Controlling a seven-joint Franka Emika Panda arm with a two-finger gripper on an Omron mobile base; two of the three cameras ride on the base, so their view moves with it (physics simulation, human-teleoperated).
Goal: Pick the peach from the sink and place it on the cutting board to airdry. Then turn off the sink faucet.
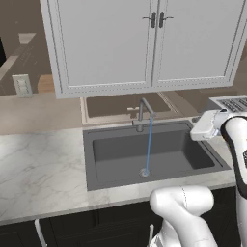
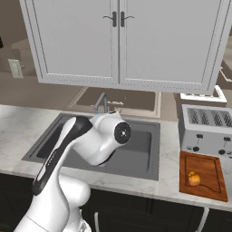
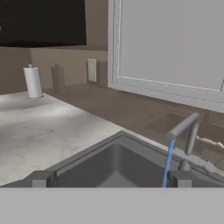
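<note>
My empty gripper, fingers spread apart, faces the sink faucet running blue water, while the peach rests on the cutting board.

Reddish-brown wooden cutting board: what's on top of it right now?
One small round orange-red peach sits on the reddish-brown wooden cutting board, toward its near-left part. The rest of the board surface is bare. The silver toaster stands behind it, hiding none of it.
</note>
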